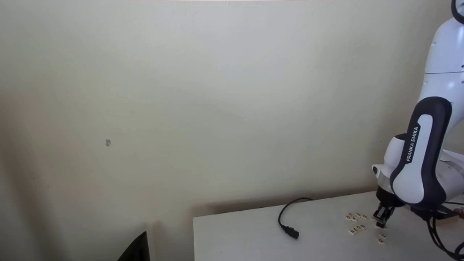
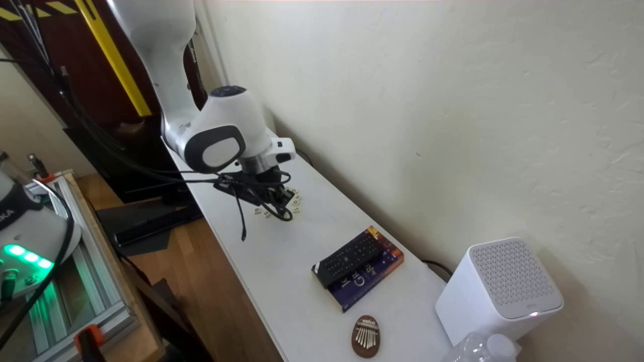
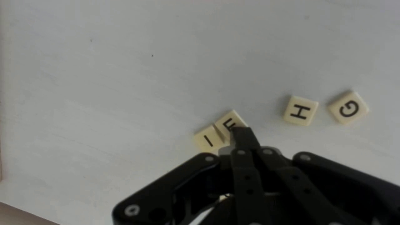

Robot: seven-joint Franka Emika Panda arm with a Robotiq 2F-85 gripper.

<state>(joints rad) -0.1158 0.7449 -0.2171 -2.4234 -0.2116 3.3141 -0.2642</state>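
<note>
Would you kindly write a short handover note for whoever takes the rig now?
Hand: shut; in the wrist view its tip hides part of one letter tile; contact unclear.
Tiles: I tile beside that one; H tile and G tile lie with a gap between them.
Done: a NEON row is laid out, seen in an exterior view.
Left, it seems: H and G are not yet lined up.

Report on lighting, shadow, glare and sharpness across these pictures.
Wrist view: dim, greyish light, the I tile slightly soft but readable, the tool nearly black; in an exterior view, a soft shadow on the wall just above the table; in an exterior view, green lights glaring, almost white at their centres.
</note>
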